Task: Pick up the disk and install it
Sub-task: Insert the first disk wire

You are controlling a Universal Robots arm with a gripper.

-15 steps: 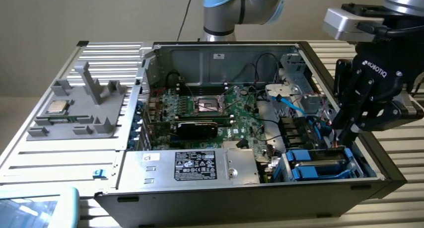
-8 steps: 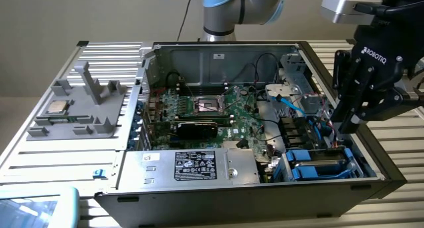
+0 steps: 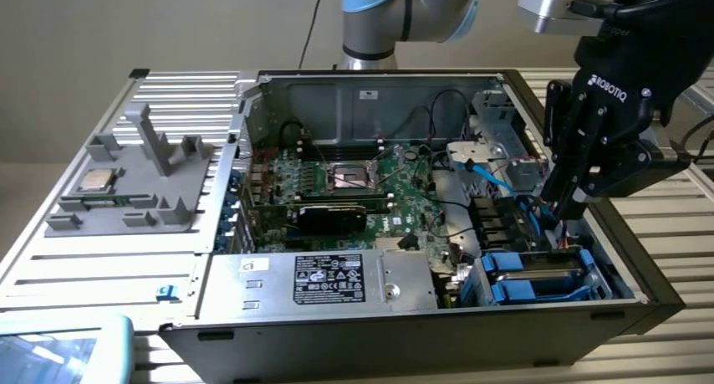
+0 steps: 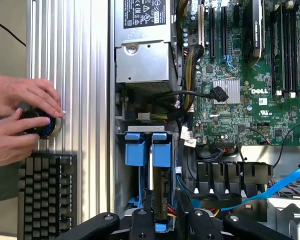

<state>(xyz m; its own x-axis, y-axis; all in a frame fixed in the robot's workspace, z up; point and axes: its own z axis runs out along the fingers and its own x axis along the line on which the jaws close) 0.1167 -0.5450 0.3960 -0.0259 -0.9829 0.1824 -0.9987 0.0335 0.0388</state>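
Open desktop computer case [image 3: 624, 296] lying on its side on a slatted metal table [image 3: 670, 233], interior exposed. Gripper [image 3: 574, 202]: black, hanging over the drive-bay corner of the case at the exterior view's right, fingertips lowered close to the blue cables there; in the wrist view its finger bases [image 4: 145, 220] sit directly over the bay. The fingers are partly open, and nothing is seen held between them. Disk [image 4: 161, 192]: seated on edge in the drive bay inside its blue plastic frame [image 4: 138, 155], with a second blue frame tab just beside it; in the exterior view the blue frames [image 3: 536, 275] occupy the case's near corner, below the gripper. Power supply [image 3: 323, 279]: silver box with black label, near the front wall of the case, beside the drive bay. Motherboard [image 3: 357, 187]: green, centre of the case, with an empty CPU socket. Blue data cable [image 3: 491, 179]: runs from the board area toward the bay. Grey fixture tray [image 3: 134, 183]: on the table at the exterior view's left, close beside the case, carrying a small silver CPU chip [image 3: 95, 181]. Person's hands [image 4: 20, 120]: in the wrist view, on a round blue-and-black knob [image 4: 40, 124] on the table beside the case, next to a black keyboard [image 4: 45, 195].
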